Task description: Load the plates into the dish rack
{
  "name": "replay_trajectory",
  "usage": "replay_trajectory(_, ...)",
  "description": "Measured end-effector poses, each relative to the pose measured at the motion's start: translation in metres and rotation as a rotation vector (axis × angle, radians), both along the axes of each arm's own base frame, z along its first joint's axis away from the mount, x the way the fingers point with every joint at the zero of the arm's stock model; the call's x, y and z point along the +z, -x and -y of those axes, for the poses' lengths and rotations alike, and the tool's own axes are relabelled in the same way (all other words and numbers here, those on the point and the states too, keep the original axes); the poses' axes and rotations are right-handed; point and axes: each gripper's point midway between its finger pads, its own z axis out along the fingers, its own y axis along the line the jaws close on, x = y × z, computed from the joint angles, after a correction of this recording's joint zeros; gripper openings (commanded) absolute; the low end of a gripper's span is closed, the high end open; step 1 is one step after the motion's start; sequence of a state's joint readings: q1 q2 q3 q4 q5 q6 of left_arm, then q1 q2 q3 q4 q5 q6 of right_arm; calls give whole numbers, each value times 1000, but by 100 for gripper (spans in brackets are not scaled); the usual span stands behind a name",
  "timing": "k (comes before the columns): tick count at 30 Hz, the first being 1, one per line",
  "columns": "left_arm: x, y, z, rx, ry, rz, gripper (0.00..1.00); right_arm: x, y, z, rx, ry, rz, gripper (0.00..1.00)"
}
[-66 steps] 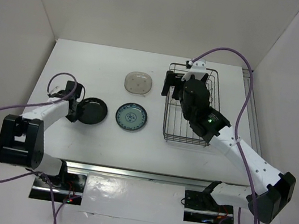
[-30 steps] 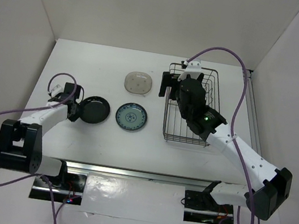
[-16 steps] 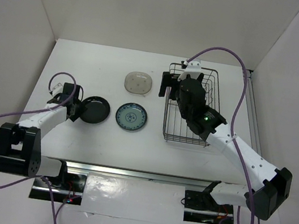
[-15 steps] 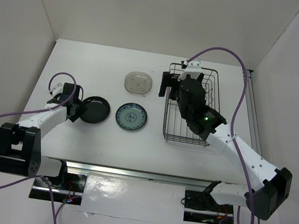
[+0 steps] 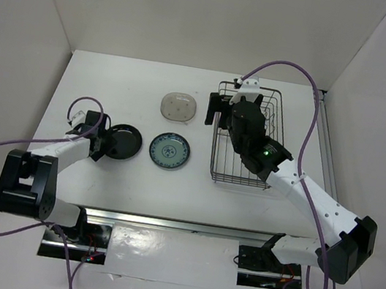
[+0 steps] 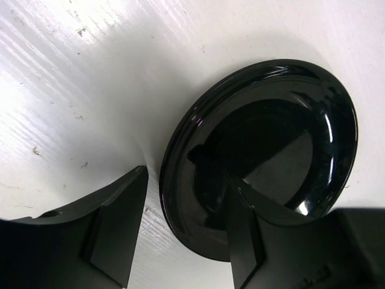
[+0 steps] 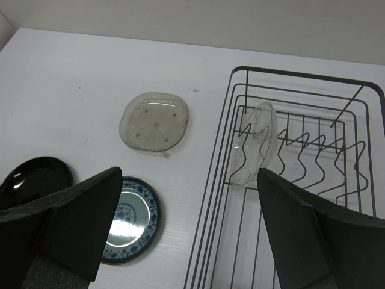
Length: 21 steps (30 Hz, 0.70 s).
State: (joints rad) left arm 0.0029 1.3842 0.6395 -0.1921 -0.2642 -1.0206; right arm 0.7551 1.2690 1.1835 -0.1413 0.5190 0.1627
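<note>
Overhead, the black plate (image 5: 124, 141) lies at nine o'clock on the surface (image 5: 115, 79), the rack (image 5: 229, 170) at three. Left wrist: left gripper (image 6: 180, 236), unclenched, straddles its rim; pinching and lifting likely come next. Right wrist: right gripper (image 7: 189, 235) hangs released over the rack's glass plate (image 7: 255, 146).

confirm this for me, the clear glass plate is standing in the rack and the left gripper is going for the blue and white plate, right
Not quite. The left gripper is at the black plate, a finger on either side of its rim, as the left wrist view shows. The blue-and-white plate lies apart from it. The clear glass plate does stand in the dish rack.
</note>
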Motion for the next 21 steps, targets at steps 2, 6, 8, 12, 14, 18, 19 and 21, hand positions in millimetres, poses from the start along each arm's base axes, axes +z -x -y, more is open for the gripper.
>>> replay_trajectory(2, 0, -2, 0, -1, 0, 9, 63, 0, 0, 0, 0, 0, 0, 100)
replay_trajectory(6, 0, -6, 0, 2, 2, 20, 54, 0, 0, 0, 0, 0, 0, 100)
replay_trajectory(8, 0, -7, 0, 2, 1, 22, 49, 0, 0, 0, 0, 0, 0, 100)
replay_trajectory(12, 0, -7, 0, 2, 1, 24, 46, 0, 0, 0, 0, 0, 0, 100)
replay_trajectory(14, 0, -7, 0, 1, 1, 24, 46, 0, 0, 0, 0, 0, 0, 100)
replay_trajectory(18, 0, -7, 0, 2, 0, 22, 38, 0, 0, 0, 0, 0, 0, 100)
replay_trajectory(19, 0, -7, 0, 3, -1, 21, 35, 0, 0, 0, 0, 0, 0, 100)
replay_trajectory(21, -3, -6, 0, 3, -2, 9, 34, 0, 0, 0, 0, 0, 0, 100)
